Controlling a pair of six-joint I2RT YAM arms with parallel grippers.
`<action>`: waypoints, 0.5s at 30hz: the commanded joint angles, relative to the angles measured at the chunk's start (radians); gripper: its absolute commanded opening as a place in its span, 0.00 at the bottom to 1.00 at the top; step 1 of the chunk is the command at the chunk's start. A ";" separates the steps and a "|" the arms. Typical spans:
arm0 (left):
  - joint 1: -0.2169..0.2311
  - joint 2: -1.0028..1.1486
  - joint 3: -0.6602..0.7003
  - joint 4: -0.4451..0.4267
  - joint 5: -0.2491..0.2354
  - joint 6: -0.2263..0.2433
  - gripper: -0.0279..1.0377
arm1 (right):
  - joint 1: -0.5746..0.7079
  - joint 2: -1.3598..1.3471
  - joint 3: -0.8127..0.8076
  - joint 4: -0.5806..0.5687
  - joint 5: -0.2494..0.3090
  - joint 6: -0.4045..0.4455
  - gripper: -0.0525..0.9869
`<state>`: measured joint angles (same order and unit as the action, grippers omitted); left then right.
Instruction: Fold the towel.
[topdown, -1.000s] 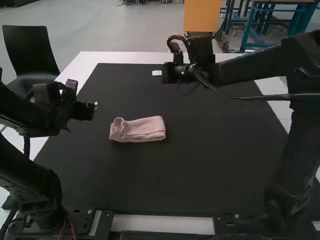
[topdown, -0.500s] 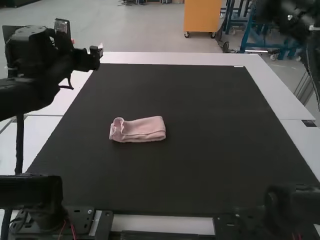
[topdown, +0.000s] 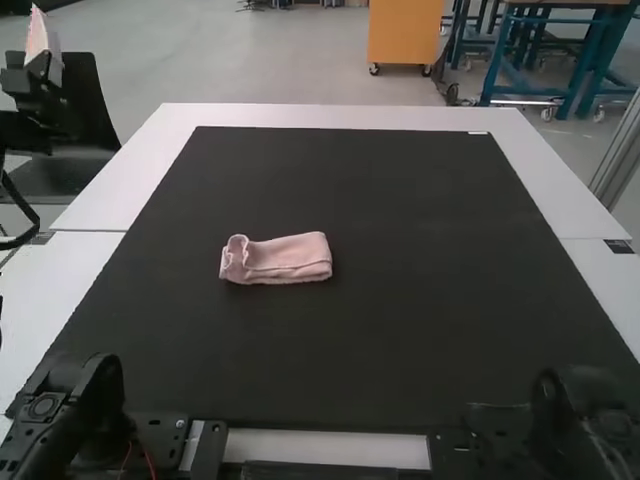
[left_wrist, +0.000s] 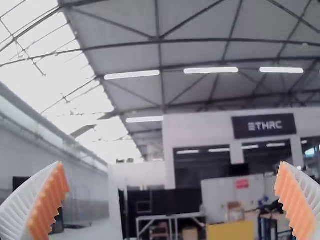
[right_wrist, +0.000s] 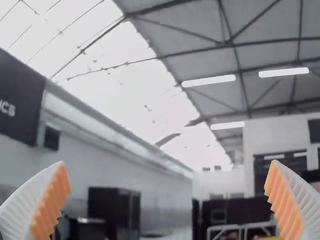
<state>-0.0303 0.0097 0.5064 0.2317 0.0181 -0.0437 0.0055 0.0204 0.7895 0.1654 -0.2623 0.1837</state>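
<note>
Towel: the pink towel lies on the dark mat, left of its middle in the high view, well inside the edges of the mat.
Shape of towel: it is folded into a small, long bundle, with the long side running from left to right. At its left end I see curled layers, a little loose. How many times it is folded, I cannot tell.
My left gripper: the fingers are wide apart, with nothing between them. In the high view I hold it raised at the left side of the table, well apart from the towel.
My right gripper: these fingers are also spread, and they are empty.
Done: the folding looks to me complete, or very near to it; the towel is compact and nothing touches it.
Left to do: probably nothing more. If one wishes a neater result, I could press the left end flat, where the layers do not meet exactly.
</note>
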 joint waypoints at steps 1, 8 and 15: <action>0.007 -0.010 0.011 -0.069 -0.020 -0.013 0.94 | -0.025 -0.013 0.036 -0.064 0.040 0.000 0.92; 0.004 -0.010 -0.020 -0.084 -0.021 -0.008 0.94 | -0.015 -0.017 -0.053 -0.214 0.101 -0.112 0.92; 0.001 -0.010 -0.207 -0.025 0.051 0.073 0.94 | -0.009 -0.017 -0.361 -0.133 0.110 -0.201 0.92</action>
<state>-0.0299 0.0010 0.3412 0.1829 0.0193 -0.0177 -0.0040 0.0082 0.4835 -0.0105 -0.1555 0.0395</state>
